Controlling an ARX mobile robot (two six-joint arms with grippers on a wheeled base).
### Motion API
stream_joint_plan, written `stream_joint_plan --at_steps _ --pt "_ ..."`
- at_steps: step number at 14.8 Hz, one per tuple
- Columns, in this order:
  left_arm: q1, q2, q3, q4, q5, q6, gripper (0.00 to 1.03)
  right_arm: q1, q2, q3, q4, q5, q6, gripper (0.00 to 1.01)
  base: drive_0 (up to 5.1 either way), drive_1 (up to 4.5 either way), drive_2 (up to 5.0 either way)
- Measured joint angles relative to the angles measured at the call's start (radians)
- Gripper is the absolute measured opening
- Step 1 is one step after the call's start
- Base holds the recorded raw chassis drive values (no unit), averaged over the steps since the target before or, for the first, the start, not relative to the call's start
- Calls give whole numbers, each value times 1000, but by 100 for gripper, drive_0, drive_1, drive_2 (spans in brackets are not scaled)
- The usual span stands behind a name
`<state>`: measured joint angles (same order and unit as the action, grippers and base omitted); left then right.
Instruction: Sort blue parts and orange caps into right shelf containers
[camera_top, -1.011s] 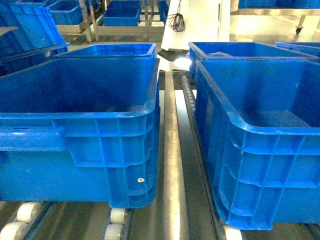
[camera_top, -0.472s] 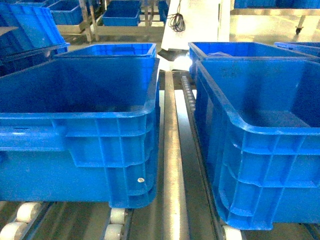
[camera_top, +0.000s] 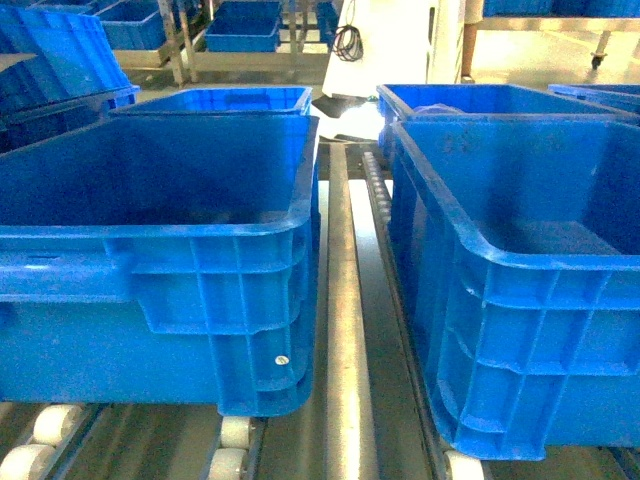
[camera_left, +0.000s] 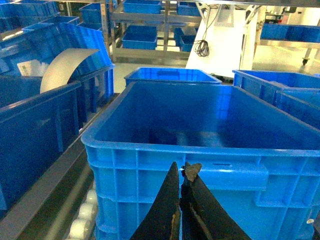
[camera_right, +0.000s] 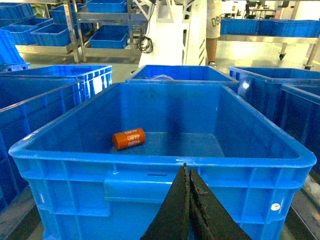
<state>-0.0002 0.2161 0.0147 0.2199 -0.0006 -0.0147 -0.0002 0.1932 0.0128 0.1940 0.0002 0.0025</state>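
Reaching next for the orange cap (camera_right: 128, 138) in the right crate (camera_right: 160, 165) — both grippers (camera_right: 187, 172) (camera_left: 181, 172) pressed together, empty; I open first.

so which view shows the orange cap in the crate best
The right wrist view: the orange cap lies on its side on the crate floor, digits printed on it. The head view sees that crate's near wall but no cap; the left wrist view faces another crate.

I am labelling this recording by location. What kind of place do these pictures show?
Probably a factory or warehouse sorting line. Blue crates stand in rows on a roller track, metal racks behind hold more crates, and one crate holds an orange cap.
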Motion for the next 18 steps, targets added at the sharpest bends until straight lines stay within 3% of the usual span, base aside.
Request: stream_joint_plan --at_steps 1,2,3,12,15,18 --pt "0 -29 0 -32 0 0 2 0 -28 0 -31 0 0 1 0 0 0" --pt "0 -47 0 -50 -1 0 2 0 -142 0 -197 -3 0 1 0 0 0" --pt "0 -150 1 -208 4 2 2 0 -188 4 -178 -2 0 1 0 0 0" --pt "0 -205 0 -224 0 3 2 0 -188 0 -198 -1 0 2 0 0 0" --pt "0 -205 0 -224 0 4 18 0 -188 0 -198 -1 0 16 0 0 0" --pt "0 -205 0 -224 0 4 62 0 -188 0 -198 -1 0 60 0 0 0"
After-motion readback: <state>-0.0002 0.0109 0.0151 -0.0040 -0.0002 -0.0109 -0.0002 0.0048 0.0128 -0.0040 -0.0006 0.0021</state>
